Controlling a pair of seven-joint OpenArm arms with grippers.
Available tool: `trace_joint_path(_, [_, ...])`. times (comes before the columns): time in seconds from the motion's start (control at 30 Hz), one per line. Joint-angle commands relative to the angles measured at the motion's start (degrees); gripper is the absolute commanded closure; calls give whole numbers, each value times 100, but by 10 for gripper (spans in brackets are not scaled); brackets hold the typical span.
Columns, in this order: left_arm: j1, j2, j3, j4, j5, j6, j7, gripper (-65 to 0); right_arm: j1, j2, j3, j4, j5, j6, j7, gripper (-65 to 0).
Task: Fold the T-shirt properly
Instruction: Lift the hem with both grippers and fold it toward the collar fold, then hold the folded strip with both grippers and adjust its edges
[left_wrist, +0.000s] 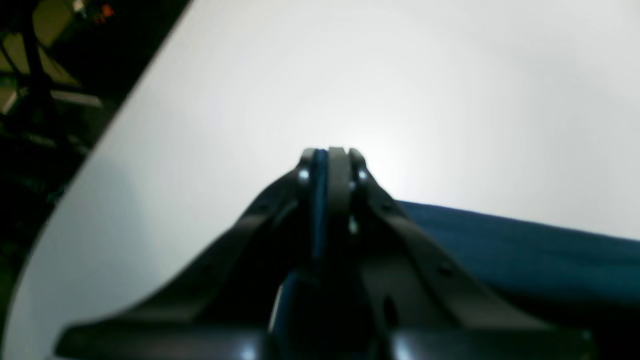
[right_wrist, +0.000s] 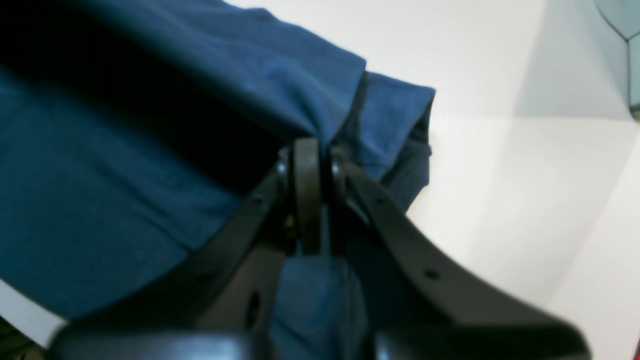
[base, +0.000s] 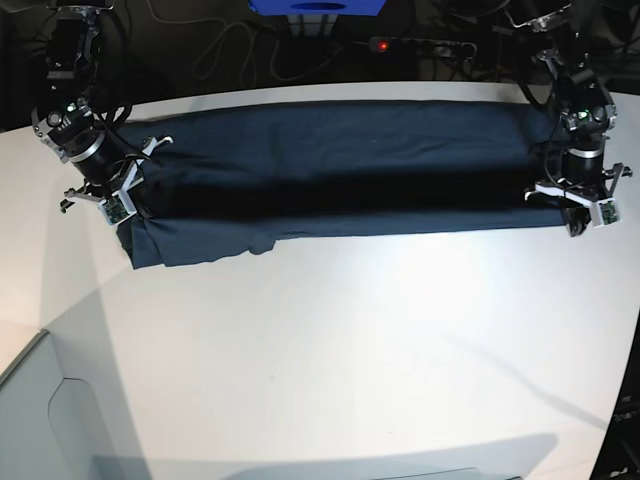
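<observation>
The dark navy T-shirt (base: 340, 160) is stretched as a long band across the far half of the white table (base: 330, 350), lifted between both arms, with a shadowed fold along its middle. My left gripper (left_wrist: 330, 155), on the right in the base view (base: 572, 205), is shut on a thin edge of the shirt (left_wrist: 525, 245), blue cloth showing between its fingers. My right gripper (right_wrist: 312, 150), on the left in the base view (base: 128, 205), is shut on the shirt (right_wrist: 100, 200) near a sleeve (right_wrist: 395, 120), which hangs beyond the fingertips.
The table's right edge drops to a dark floor with chair legs. Cables and a power strip (base: 420, 45) lie behind the table's far edge. A pale panel (base: 40, 410) sits at the front left corner.
</observation>
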Motion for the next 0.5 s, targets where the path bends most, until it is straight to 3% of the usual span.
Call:
trace_joint_path(0.0, [-19, -76, -40, 31, -17, 49, -146, 0, 1, 63, 21, 90, 27, 88, 133, -2])
trace_joint_path(0.27, [78, -67, -58, -312, -17, 49, -146, 0, -43, 63, 13, -139, 19, 88, 133, -2])
trace_joint_path(0.47, [236, 161, -49, -320, -17, 49, -146, 0, -149, 63, 13, -279, 19, 88, 133, -2])
